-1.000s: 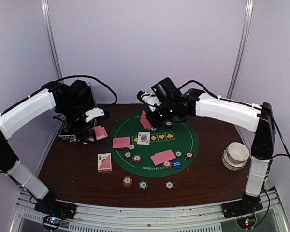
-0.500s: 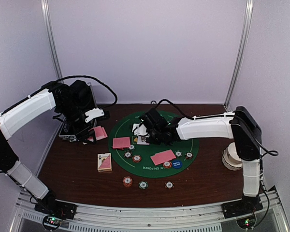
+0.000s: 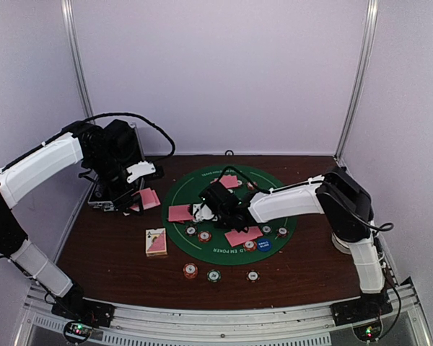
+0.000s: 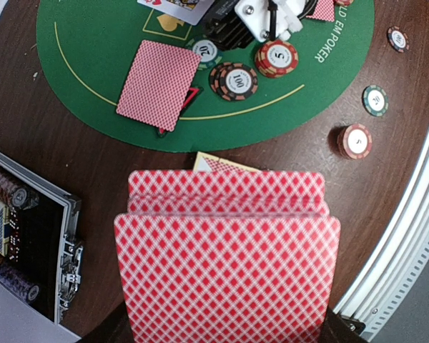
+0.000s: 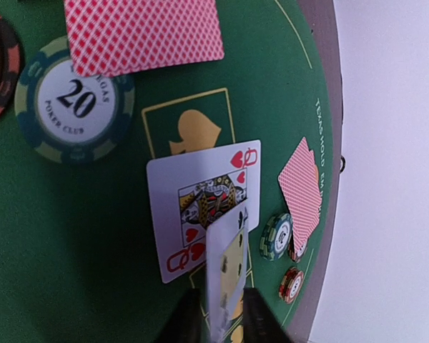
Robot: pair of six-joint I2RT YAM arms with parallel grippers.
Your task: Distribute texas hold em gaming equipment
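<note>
The right gripper (image 5: 220, 301) is low over the middle of the mat (image 5: 71, 236). Its jaws are narrow, with one card (image 5: 225, 264) tilted between them, face showing. Whether the fingers press on this card cannot be told. The card's low end is over a queen (image 5: 189, 207) of hearts that lies face up on the mat, beside a printed gold spade box.

Near the queen sits a green chip (image 5: 75, 100) marked 20, partly covered by a face-down card (image 5: 143, 32). At the mat's far edge lies a face-down pair (image 5: 300, 186), with two chips (image 5: 277, 236) just beside it.

The left gripper (image 3: 135, 196) hangs off the mat's left side, above the open case (image 3: 101, 198). It is clamped on red-backed cards, slightly fanned, which fill the lower middle of its wrist view.

On the mat's left part, a black-red triangle (image 4: 192, 95) peeks from under the face-down card. Toward the mat's near edge are another face-down pair (image 3: 243, 234), a blue disc (image 3: 263, 245) and more chips. Three chips (image 3: 213, 274) lie on the table just off the mat's near edge.
</note>
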